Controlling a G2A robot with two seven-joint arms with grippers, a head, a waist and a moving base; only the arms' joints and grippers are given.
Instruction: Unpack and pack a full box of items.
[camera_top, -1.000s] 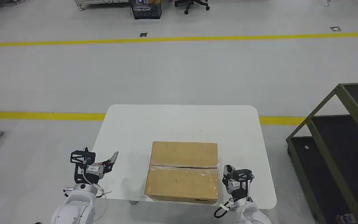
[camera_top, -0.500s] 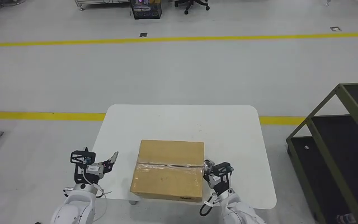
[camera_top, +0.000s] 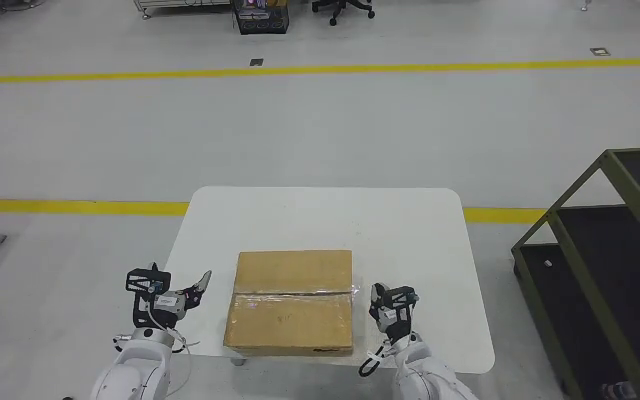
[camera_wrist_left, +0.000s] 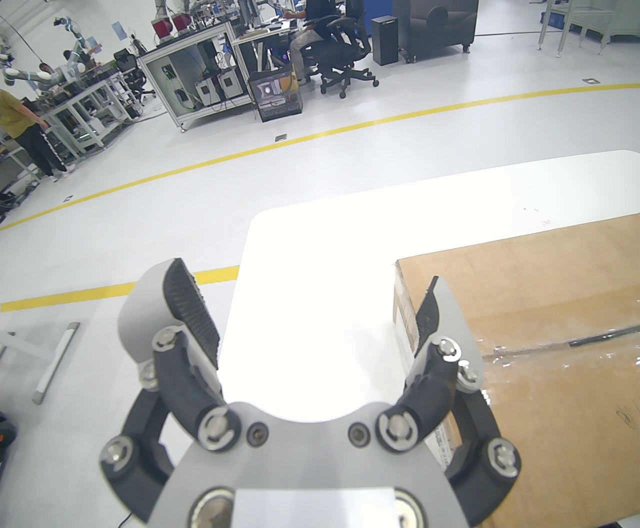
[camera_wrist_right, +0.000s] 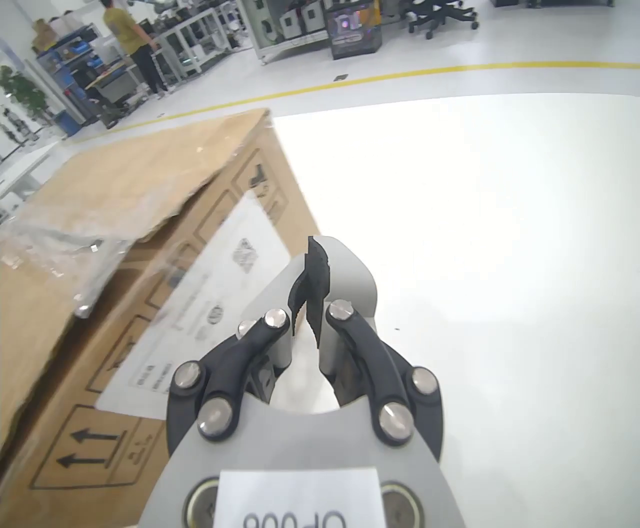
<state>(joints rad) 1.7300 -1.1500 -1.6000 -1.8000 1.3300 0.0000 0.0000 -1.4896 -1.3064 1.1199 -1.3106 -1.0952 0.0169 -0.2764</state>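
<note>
Right end effector (camera_wrist_right: 311, 265) clenched beside taped box (camera_top: 290, 300); left end effector (camera_wrist_left: 304, 280) spread, empty.

A white table (camera_top: 420, 225) with rounded corners stands on a pale grey floor (camera_top: 320, 130). 1 closed cardboard box (camera_top: 290, 300) lies flat on it. Its 2 top flaps meet at a seam covered with clear tape (camera_top: 292, 293). Seen from above, the box sits at about 7 o'clock from the table's middle and reaches close to the 6 o'clock edge. White tabletop shows around it from 9 through 12 to 3 o'clock. The box's 3 o'clock side carries a white label and printed arrow marks.
</note>
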